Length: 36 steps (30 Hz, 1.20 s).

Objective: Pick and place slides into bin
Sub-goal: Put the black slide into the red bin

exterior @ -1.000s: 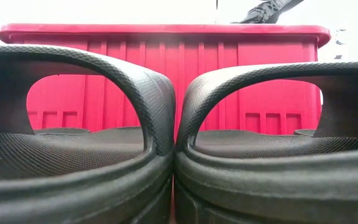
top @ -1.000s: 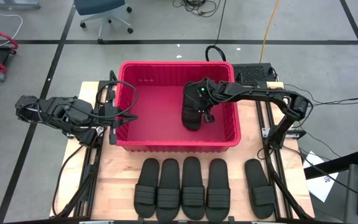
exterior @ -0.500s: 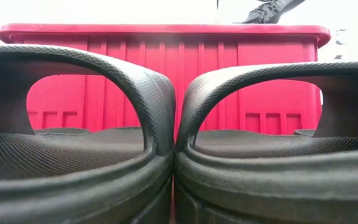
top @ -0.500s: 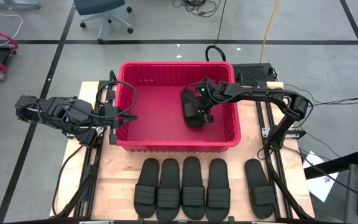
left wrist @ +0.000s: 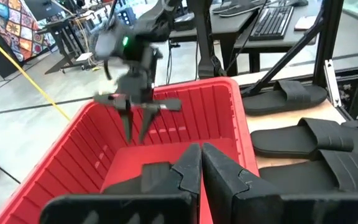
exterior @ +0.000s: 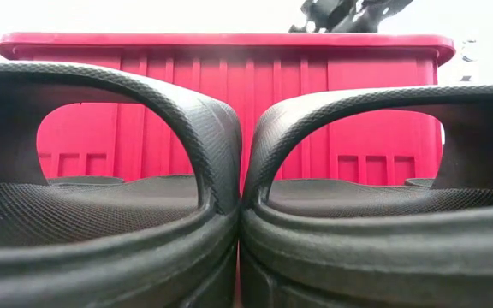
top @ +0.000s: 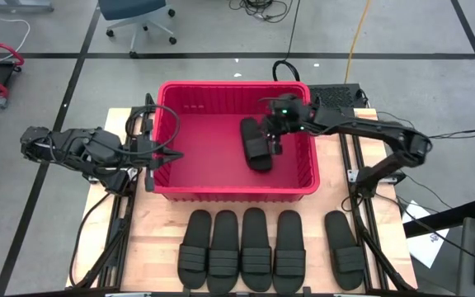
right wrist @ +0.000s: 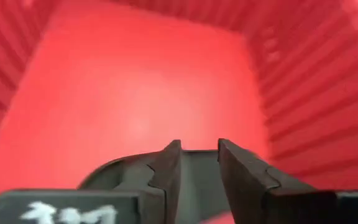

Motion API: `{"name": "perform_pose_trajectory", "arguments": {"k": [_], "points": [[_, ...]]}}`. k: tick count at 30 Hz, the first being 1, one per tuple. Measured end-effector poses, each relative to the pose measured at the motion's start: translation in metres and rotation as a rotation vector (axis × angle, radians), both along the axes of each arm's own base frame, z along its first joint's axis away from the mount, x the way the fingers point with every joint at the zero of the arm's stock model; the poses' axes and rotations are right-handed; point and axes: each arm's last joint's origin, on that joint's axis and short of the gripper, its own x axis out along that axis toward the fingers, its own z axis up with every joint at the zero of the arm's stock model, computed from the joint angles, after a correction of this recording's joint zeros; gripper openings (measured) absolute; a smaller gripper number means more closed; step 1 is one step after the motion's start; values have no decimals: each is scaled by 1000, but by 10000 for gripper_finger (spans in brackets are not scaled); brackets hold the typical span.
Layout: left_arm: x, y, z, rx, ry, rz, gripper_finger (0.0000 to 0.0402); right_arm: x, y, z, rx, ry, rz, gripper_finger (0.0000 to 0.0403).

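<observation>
I have just let go of a slide (top: pixel 256 145): a second ago my right gripper (top: pixel 274 134) was down on it in the centre-right of the bin (top: pixel 167 136), and now the slide lies loose on the red floor, turned slightly off its earlier line, while the gripper has lifted and drawn back toward the upper right of the high view. Its fingers (right wrist: pixel 166 165) stand a little apart with nothing between them, the slide's edge showing just beyond the tips. That makes one slide delivered. The other five (top: pixel 269 250) lie in a row along the bottom of the high view, four side by side and one set a little apart at the right. My left gripper (left wrist: pixel 199 172) waits, fingers together, at the bin's left wall.
</observation>
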Motion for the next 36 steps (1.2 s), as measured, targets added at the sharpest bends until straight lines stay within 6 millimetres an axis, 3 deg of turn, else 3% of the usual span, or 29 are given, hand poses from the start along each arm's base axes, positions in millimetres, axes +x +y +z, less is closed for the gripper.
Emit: {"name": "perform_pose_trajectory", "arguments": {"k": [6,11,23,30,36], "points": [[1,0,3,-10,-37,0,19,-25,40,42,-173,-49,-43,15],[1,0,3,-5,-35,-1,19,-47,82,59,-271,-11,-77,6],[1,0,3,60,-21,-18,19,-89,190,53,-130,55,-8,0],[1,0,3,60,-21,-18,19,-115,242,51,123,35,78,0],[1,0,3,60,-21,-18,19,-135,273,36,387,195,21,0]]}}
